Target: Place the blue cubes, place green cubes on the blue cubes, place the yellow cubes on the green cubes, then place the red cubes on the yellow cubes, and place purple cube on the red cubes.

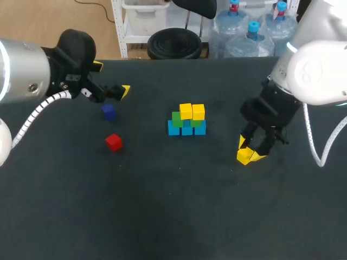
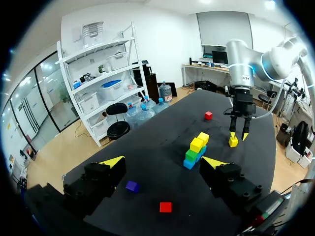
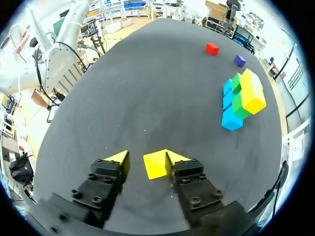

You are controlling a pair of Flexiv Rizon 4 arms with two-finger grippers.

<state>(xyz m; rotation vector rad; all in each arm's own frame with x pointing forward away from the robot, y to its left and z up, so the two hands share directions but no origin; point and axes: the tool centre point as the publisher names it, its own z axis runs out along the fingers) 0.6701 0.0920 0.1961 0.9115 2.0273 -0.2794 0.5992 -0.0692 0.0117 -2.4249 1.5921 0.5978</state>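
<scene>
- Closest to us in the head view is our left arm [image 1: 21, 70], which comes in over the left edge of the dark table [image 1: 162, 206].
- Its left gripper [image 2: 163, 162] has its jaws spread wide, with nothing between the fingers and nothing touching them.
- The purple cube [image 1: 109, 111] lies on the table just beside that gripper in the head view. In the left wrist view it sits close to one finger but apart from it.
- The red cube [image 1: 114, 142] lies near the purple one, a little nearer to us, and the two do not touch.
- At mid-table three blue cubes [image 1: 187, 129] stand in a touching row. Two green cubes [image 1: 177, 118] rest on them, and two yellow cubes [image 1: 192, 111] sit side by side on the green.
- A second red cube [image 2: 208, 115] appears only in the left wrist view, on the table beyond the stack and on our right arm's side.
- Our right arm [image 1: 320, 70] reaches down to the right of the stack, well apart from it.
- The right gripper [image 3: 147, 160] has its jaws partly open around a loose yellow cube [image 3: 156, 164] resting on the table. The cube touches the finger on the stack's side, and a clear gap separates it from the other finger, so it is not clamped.
</scene>
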